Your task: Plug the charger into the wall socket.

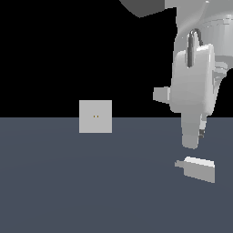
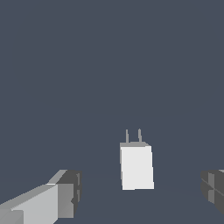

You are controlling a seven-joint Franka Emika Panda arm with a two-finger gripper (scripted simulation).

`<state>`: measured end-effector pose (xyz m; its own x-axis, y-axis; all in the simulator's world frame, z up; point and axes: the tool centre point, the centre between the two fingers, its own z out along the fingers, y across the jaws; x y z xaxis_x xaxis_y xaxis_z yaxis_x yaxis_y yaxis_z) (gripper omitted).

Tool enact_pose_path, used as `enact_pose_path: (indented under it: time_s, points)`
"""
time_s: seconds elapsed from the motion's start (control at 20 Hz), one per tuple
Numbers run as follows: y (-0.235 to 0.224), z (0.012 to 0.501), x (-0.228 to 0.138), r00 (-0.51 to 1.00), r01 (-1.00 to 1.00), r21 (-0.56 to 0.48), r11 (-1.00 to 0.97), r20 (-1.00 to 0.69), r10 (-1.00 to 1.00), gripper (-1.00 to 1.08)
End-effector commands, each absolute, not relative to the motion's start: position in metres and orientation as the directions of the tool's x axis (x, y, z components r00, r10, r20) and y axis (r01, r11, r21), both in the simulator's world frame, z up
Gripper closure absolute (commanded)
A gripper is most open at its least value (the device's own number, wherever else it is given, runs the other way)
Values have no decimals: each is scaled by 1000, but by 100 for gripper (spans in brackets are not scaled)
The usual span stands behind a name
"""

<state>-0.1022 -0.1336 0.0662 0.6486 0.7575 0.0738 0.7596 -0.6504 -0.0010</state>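
Note:
The charger [image 1: 198,168] is a small light grey-white block with a narrower stub that points toward the exterior view's left; it lies on the dark grey floor at the exterior view's right. In the wrist view the charger [image 2: 137,167] shows two thin prongs at one end. The wall socket [image 1: 95,116] is a flat pale grey square plate with two tiny yellowish holes, standing upright at the floor's far edge, left of the arm. My gripper [image 2: 140,192] is open and empty, just above the charger, with one finger [image 2: 65,192] on either side of it, not touching.
The large white arm [image 1: 193,86] fills the exterior view's upper right. The dark grey floor [image 1: 91,182] spreads across the lower half, with black background behind the socket.

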Motion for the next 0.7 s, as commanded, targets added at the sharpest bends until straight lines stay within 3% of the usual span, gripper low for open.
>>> enact_pose_path:
  time_s: [0.0,0.65]
  points:
    - [-137,64,-102,634,772,0,-636,75,769,-92]
    - [-140,52,-102,625,779,0,-627,76,777,-92]
